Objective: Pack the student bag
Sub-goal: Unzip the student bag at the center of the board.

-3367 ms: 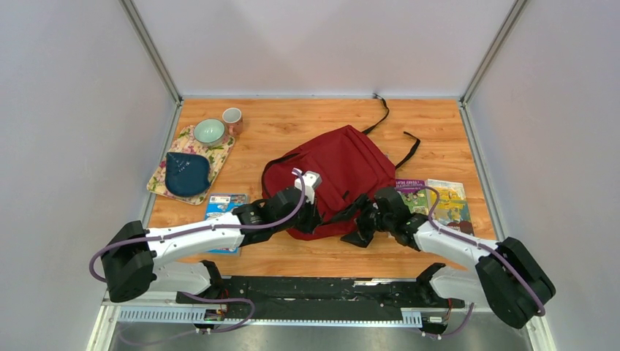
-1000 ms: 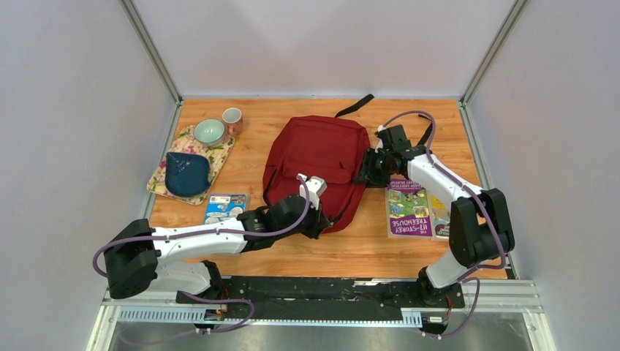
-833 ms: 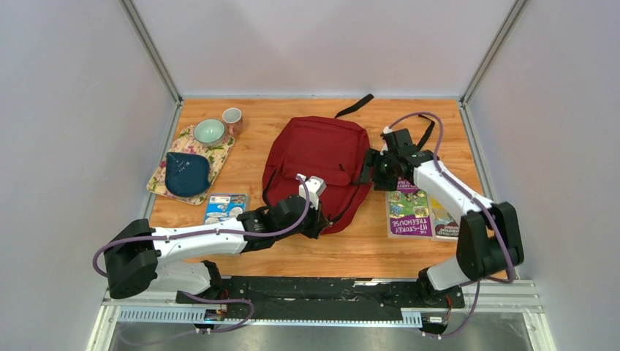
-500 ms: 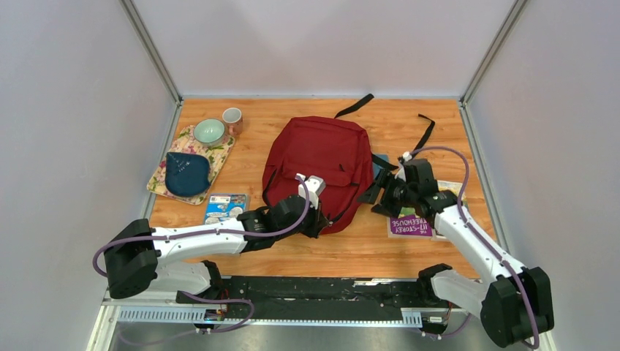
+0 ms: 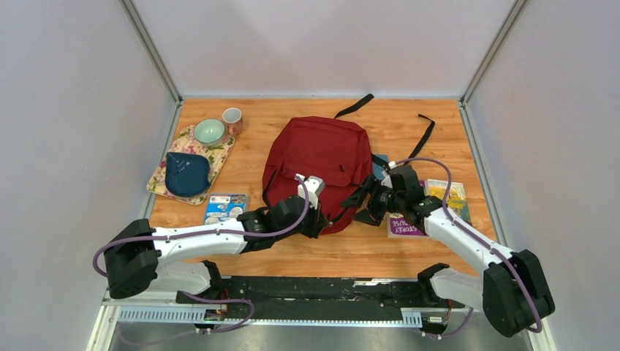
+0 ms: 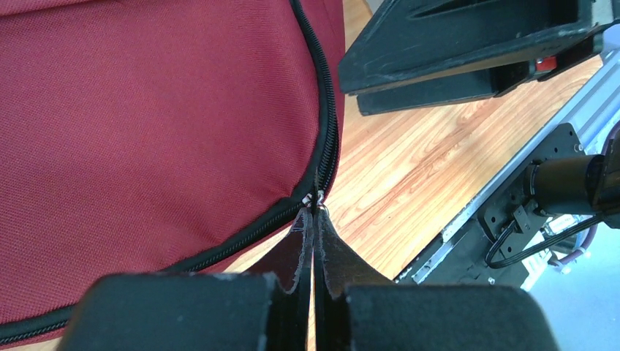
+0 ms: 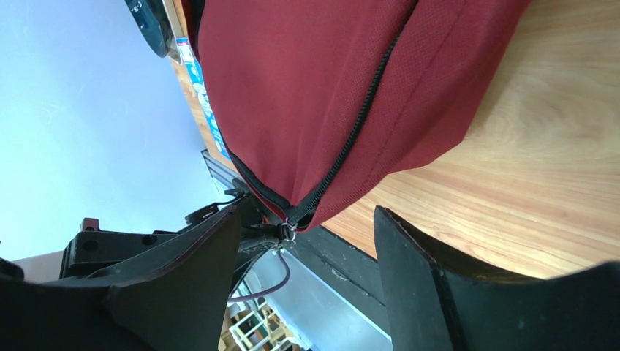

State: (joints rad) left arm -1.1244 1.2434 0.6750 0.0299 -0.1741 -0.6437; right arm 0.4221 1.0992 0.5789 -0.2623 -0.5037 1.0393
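The student bag point(image 5: 318, 157) is a dark red backpack lying flat mid-table, black straps trailing toward the back. At its near edge my left gripper point(image 5: 320, 221) is shut on the metal zipper pull point(image 6: 316, 199), where the black zipper point(image 6: 330, 124) curves around the corner. My right gripper point(image 5: 360, 207) stands open beside the bag's near right corner, close to the left gripper and holding nothing. The right wrist view shows the bag point(image 7: 307, 73), the zipper pull point(image 7: 287, 232) and bare table between the wide-spread jaws of the right gripper point(image 7: 307, 252).
Children's books point(image 5: 435, 208) lie right of the bag, partly under my right arm. A floral mat point(image 5: 219, 157) at the left carries a dark blue pouch point(image 5: 186, 174) and a green bowl point(image 5: 209, 131), with a cup point(image 5: 232, 117) beside it. A blue booklet point(image 5: 224, 207) lies by my left arm.
My right arm swung from the bag's far right side down to its near right corner, its jaws open. The left gripper and the bag stayed put.
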